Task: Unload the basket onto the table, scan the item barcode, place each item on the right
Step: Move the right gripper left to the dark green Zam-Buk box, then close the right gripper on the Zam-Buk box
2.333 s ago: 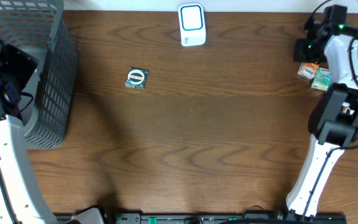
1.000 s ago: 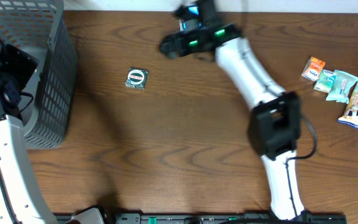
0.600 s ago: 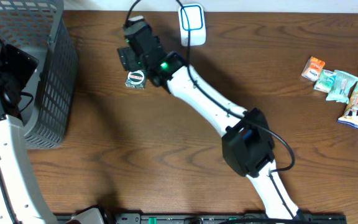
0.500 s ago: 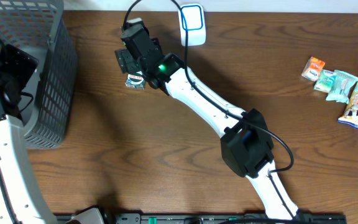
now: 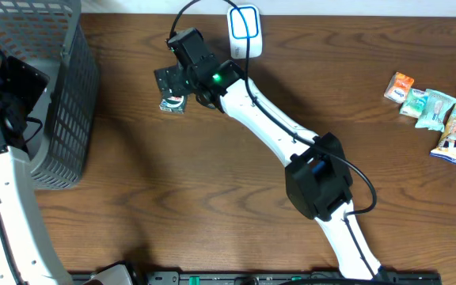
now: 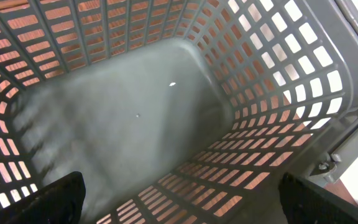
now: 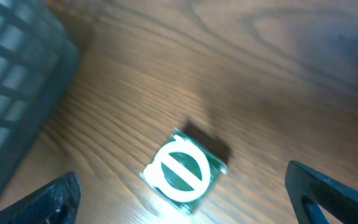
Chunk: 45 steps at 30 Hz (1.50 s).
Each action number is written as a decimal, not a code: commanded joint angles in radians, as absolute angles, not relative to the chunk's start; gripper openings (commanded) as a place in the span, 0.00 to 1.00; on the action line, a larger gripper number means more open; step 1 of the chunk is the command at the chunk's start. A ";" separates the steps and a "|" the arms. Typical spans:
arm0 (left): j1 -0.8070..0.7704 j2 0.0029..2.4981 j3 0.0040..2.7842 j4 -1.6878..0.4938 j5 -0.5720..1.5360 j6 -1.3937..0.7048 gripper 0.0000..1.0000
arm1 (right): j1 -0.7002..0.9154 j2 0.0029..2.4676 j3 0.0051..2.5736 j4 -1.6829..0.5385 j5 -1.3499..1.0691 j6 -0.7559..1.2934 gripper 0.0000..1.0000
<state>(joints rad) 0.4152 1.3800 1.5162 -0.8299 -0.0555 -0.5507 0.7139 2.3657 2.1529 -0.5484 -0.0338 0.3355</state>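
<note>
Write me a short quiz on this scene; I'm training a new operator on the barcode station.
1. True or false: the right gripper is shut on the green-and-white packet.
2. The left wrist camera looks into: A) the grey basket B) a cardboard box C) a drawer.
3. Fill in: the snack packets lie at the overhead picture's ___ edge.
Key: 1 false, its jaws stand open; 2 A; 3 right.

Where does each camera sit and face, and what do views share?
Overhead: above the table, facing down; left arm and right arm show.
Left wrist: faces into the grey basket; open left gripper tips at bottom corners.
Right wrist: faces down at the green packet; open right gripper tips likewise.
Shared: overhead and right wrist show the packet.
</note>
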 commanded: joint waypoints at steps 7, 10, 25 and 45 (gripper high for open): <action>0.419 1.380 1.522 -0.830 -0.065 -0.555 0.98 | 0.776 2.487 2.155 -0.432 -0.014 0.373 0.71; 0.419 1.380 1.522 -0.830 -0.064 -0.555 0.98 | 0.788 2.522 2.155 -0.407 -0.014 0.350 0.46; 0.419 1.380 1.522 -0.830 -0.065 -0.555 0.98 | 0.804 2.552 2.155 -0.519 0.296 0.245 0.36; 0.419 1.380 1.522 -0.830 -0.065 -0.555 0.97 | 0.800 2.442 2.158 -0.578 0.278 0.305 0.47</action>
